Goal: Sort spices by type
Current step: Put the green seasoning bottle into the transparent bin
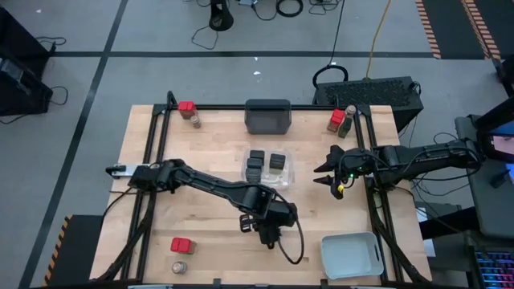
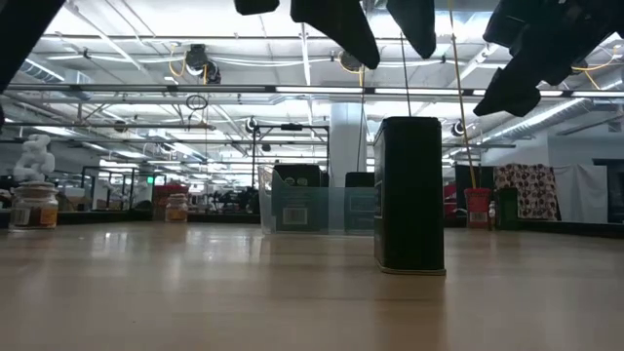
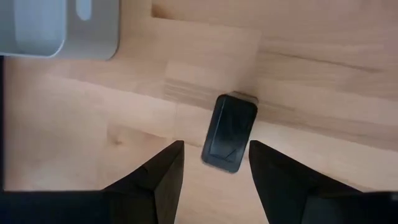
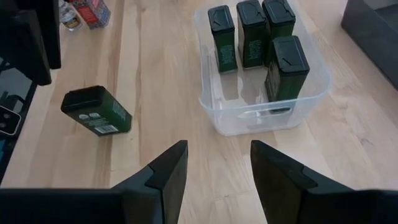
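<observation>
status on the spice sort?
Done: four black boxes stand in the clear tray. In hand: left gripper, open, hovers over a fifth black box on the table. Left: red-topped ones and jars at the corners; grey trays look empty. Right gripper waits, open.

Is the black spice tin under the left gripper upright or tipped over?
Upright: the black spice tin stands on its base in the low view, below the open left gripper.

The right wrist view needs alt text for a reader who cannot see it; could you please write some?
Four black spice tins stand upright in a clear plastic tray on the wooden table, and a fifth black tin sits alone on the wood beside it. The right gripper hovers over bare table with open, empty fingers.
</observation>
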Robot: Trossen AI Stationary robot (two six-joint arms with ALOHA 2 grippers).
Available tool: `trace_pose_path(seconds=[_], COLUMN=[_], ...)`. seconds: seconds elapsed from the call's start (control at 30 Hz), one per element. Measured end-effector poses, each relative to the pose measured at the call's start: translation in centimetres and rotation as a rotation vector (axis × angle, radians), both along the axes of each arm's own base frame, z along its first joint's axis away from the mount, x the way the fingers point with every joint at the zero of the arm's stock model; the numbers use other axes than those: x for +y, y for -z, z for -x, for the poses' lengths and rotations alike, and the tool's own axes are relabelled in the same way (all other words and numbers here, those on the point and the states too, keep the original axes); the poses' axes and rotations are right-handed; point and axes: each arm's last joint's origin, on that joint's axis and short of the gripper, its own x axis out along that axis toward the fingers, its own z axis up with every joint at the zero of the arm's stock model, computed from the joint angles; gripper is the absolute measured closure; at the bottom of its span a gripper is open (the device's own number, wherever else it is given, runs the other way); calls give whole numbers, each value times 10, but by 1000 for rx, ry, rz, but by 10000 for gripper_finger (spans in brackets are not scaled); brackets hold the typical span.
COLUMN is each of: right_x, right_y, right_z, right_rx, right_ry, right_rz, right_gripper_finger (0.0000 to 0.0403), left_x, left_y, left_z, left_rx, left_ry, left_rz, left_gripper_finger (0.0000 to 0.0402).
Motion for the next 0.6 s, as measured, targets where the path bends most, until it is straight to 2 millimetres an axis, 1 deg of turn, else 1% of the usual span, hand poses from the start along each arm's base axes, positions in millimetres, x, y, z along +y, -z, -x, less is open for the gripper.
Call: trace_pose_path(seconds=[0.17, 0.5, 0.6], right_x=[0, 0, 0], right_y=[0, 0, 0], right_z=[0, 0, 0], right_rx=[2, 2, 1], right_ry=[-5, -8, -8], right_rz=[7, 11, 10], right_gripper_finger=[245, 245, 245], left_x=[0, 0, 1], left_y=[-1, 17, 18], left_z=[0, -5, -5], left_rx=[-10, 58, 72], left_ry=[0, -17, -20], left_rz=[1, 12, 21], left_gripper_finger=[215, 215, 215])
